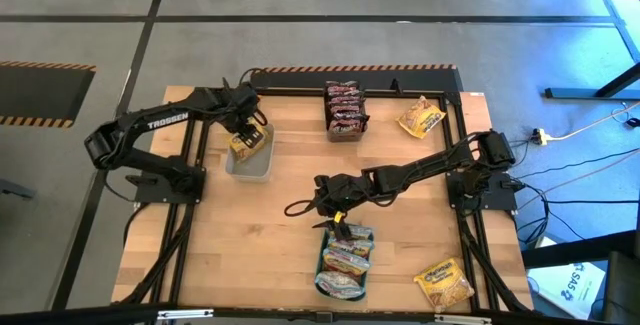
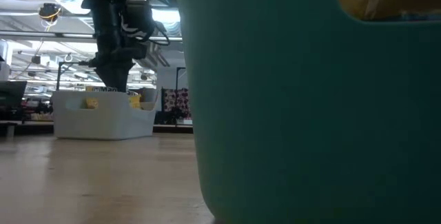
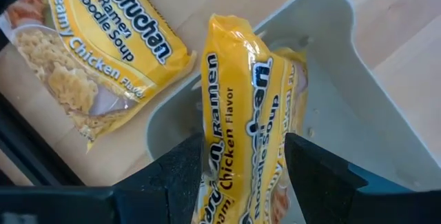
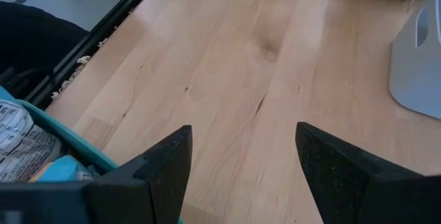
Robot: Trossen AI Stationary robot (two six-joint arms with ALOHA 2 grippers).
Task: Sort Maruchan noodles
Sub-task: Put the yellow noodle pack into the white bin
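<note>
My left gripper [image 3: 244, 182] is over the grey tub [image 1: 250, 160], shut on a yellow Chicken Flavor packet [image 3: 241, 93]. A second yellow packet, Creamy Chicken [image 3: 89, 52], lies on the wood beside the tub. My right gripper [image 4: 241, 162] is open and empty, well above the bare wood at the far edge of the teal tray [image 1: 322, 265], which holds pale packets [image 1: 347, 255]. Dark brown-red packets [image 1: 345, 110] sit stacked near the far edge. Two more yellow packets lie on the table, one far right [image 1: 422, 117] and one near right [image 1: 445, 283]. My left gripper pinches the yellow Chicken Flavor packet between its two fingers [image 3: 182, 172], on the packet's near end [image 3: 234, 162]. The fingers come from above, pointing down into the tub. The packet points away from the fingers into the tub's opening; whether its far end touches the floor I cannot tell.
The low view is mostly filled by the teal tray's wall [image 2: 310, 100]; the grey tub [image 2: 103, 114] stands beyond it under the left arm. A grey tub's corner [image 4: 420, 52] shows ahead of the right gripper. Bare wood lies between tub and tray. The table's black frame rails border it.
</note>
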